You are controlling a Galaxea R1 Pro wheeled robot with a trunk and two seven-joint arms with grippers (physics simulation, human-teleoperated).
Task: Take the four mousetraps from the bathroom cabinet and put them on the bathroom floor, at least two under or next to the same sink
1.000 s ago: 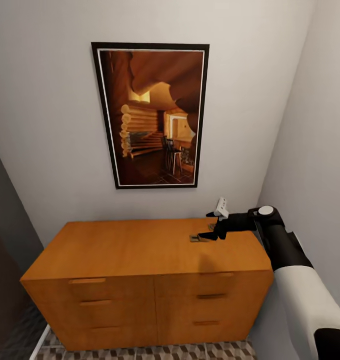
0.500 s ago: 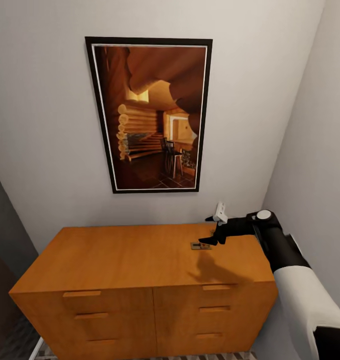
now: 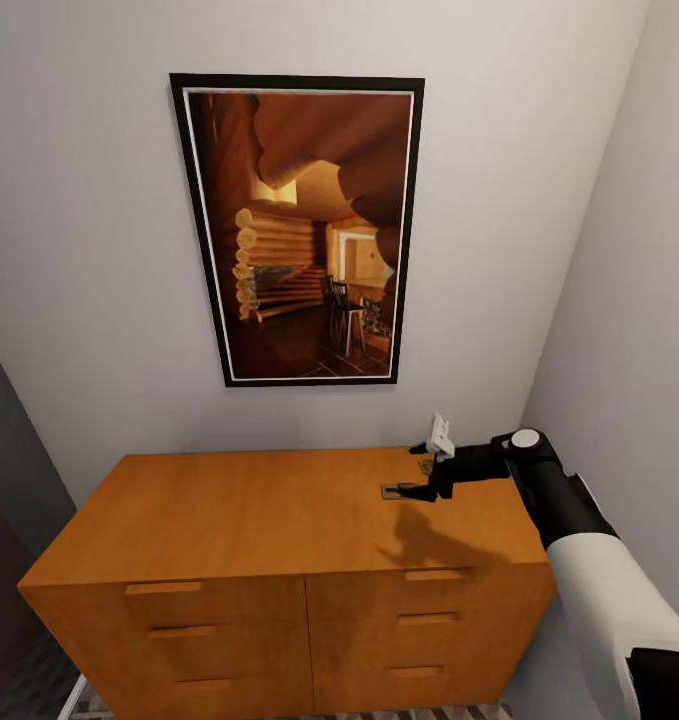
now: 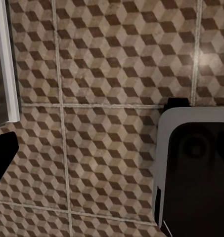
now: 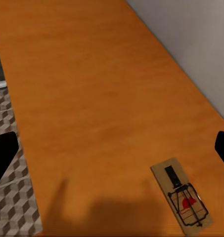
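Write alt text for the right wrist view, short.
A single mousetrap, a small wooden board with dark wire and a red mark, lies flat on the orange-brown top of the cabinet. Dark fingers of the right gripper frame the picture's edges, spread apart; patterned bathroom floor shows beside the cabinet.

The robot's right arm reaches out forward with its wrist bent to the left, and the right gripper [image 3: 416, 470] has its two black fingers spread wide apart (nothing is between them).
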